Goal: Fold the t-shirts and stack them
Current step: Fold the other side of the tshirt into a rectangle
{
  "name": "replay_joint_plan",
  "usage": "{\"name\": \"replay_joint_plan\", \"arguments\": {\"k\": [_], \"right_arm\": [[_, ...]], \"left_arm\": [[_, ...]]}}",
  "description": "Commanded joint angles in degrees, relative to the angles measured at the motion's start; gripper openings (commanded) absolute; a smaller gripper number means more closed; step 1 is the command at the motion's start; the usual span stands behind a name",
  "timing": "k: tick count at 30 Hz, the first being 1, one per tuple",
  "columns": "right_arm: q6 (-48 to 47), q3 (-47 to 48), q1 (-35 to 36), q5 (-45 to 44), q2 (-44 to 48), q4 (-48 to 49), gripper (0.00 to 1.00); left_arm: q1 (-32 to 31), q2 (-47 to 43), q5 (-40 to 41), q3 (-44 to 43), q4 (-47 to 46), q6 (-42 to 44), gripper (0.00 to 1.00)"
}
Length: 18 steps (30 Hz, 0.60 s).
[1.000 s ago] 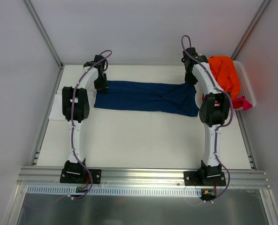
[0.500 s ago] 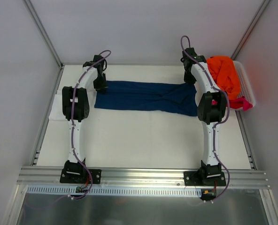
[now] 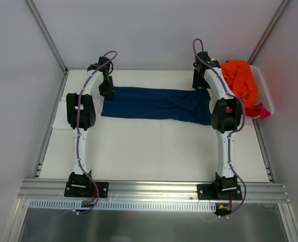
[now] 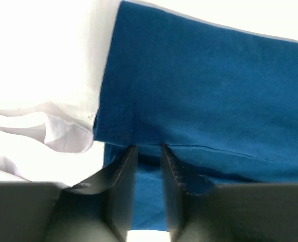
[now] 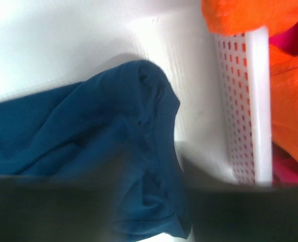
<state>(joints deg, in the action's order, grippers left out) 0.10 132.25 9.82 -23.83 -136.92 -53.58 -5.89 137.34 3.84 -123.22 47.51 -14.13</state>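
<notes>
- Navy t-shirt [image 3: 156, 105] is the one in hand. It lies as a long flat band across the far half of the worktop [image 3: 154, 151], between the two arms. Why laid out like that?
- So it can be folded end over end, I'd say. Start at the left, though: a white t-shirt [image 3: 61, 115] sits at the worktop's left edge, just beside the navy one's end. It may be the start of the stack, but I can't be sure.
- And the left fingers [image 4: 121, 171]?
- They're down at the navy shirt's left end, by its far corner. They're partly open, with a gap about a finger wide between them and navy cloth showing in it. They don't pinch the hem, merely straddle it.
- The cloth looks doubled there.
- Yes, a layer's edge runs right past the tips, so I judge it folded once lengthwise.
- And the right end?
- The right fingers [image 5: 224, 201] are spread apart at the far corner. The rumpled end of the shirt lies loose between them, not squeezed, though that view is blurred.
- Beyond that?
- A basket [image 3: 266, 93] stands against the right edge. An orange t-shirt [image 3: 239, 78] is heaped in it and a pink t-shirt [image 3: 258, 111] pokes out at the near end. I reckon both are waiting their turn.
</notes>
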Motion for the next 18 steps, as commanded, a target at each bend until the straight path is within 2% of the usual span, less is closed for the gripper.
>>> {"name": "replay_joint_plan", "arguments": {"k": [1, 2, 3, 4, 8, 12, 14, 16, 17, 18], "right_arm": [[-1.77, 3.02, -0.60, -2.53, -0.63, 1.02, 0.86], [-2.29, 3.28, -0.77, -3.40, -0.71, 1.11, 0.99], [-2.56, 3.54, -0.68, -3.93, -0.97, 1.20, 0.99], [-2.82, 3.63, -0.77, -4.55, -0.98, 1.20, 0.99], [-3.88, 3.72, -1.12, -6.66, 0.07, 1.64, 1.00], [-3.79, -4.43, -0.60, -4.65, 7.53, 6.54, 0.99], [-3.53, -10.50, -0.07, -3.33, 12.80, 8.22, 0.94], [-3.26, -14.46, 0.63, -1.32, 16.50, 8.32, 0.62], [-3.18, -15.52, 0.81, -0.26, 17.30, 8.06, 0.29], [-2.65, -16.66, 1.16, 0.97, 18.17, 7.97, 0.17]], "left_arm": [[0.53, -0.84, 3.01, -2.38, 1.36, -1.60, 0.34], [0.53, -2.15, 4.85, -1.94, 1.27, -2.65, 0.50], [0.44, -3.03, 5.65, -1.59, 0.66, -3.09, 0.94], [0.44, -4.87, 6.27, -0.54, -0.13, -3.62, 0.99], [-0.44, -9.71, 5.92, 2.02, -3.47, -4.33, 0.99], [-2.80, -10.86, 4.60, 2.98, -4.00, -3.89, 0.99], [-4.65, -10.25, 4.86, 3.86, -3.91, -3.36, 0.99], [-6.05, -9.29, 4.78, 5.09, -3.91, -3.36, 0.99], [-6.50, -8.93, 4.69, 5.62, -4.00, -3.45, 0.99], [-6.85, -8.76, 4.86, 6.23, -4.00, -3.62, 0.96]]}}
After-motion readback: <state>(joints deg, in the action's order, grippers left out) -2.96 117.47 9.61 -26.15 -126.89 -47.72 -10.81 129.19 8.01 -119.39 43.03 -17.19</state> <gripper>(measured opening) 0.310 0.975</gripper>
